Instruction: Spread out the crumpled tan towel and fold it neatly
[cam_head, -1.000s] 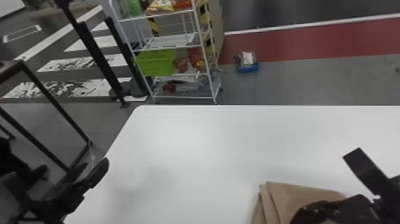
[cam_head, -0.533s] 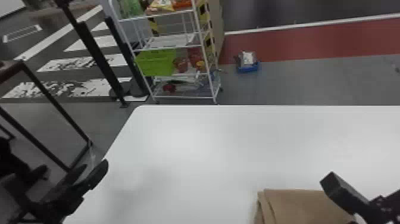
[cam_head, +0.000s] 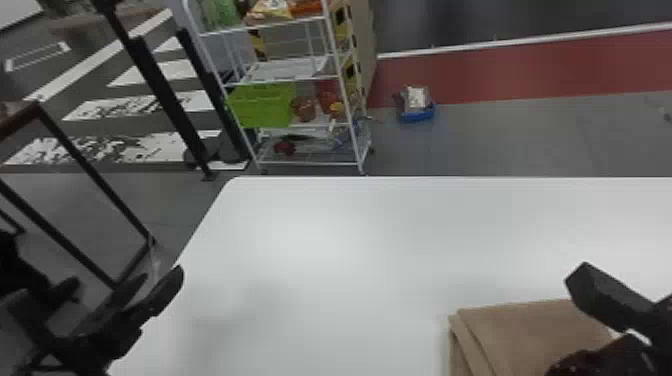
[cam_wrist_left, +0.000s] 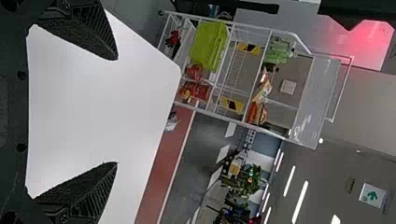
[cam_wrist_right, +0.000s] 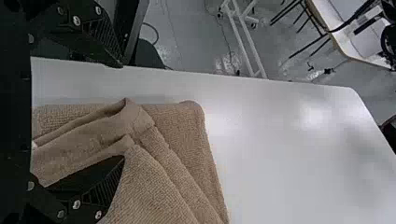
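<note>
Right pincer (cam_head: 567, 325): fingers wide apart, no grip on the fabric. It's at the near right part of the white table (cam_head: 325, 250), right above the tan towel (cam_head: 530, 330). Towel is folded in layers; it runs out from under the pincer toward its left, with stacked folds along the edge on that side. Right wrist view: a raised, creased flap sits loose in the gap between the fingers, and one finger (cam_wrist_right: 95, 184) is right up against the fold. Can't tell whether it touches or sits slightly over it. The other finger (cam_wrist_right: 100, 39) is off the towel, near the table edge. More towel layers extend past the fingertips, bare white top past those. Left pincer (cam_head: 142, 282): also wide, nothing between the fingers, well apart from the towel, out by the table's left edge. From the right pincer, the white rack (cam_head: 287, 72) is far ahead and to the left, beyond the table, with a green basket (cam_head: 262, 105) on one of its shelves. Blue tray (cam_head: 417, 116) is on the floor, also ahead-left of the right pincer, right of the rack.
</note>
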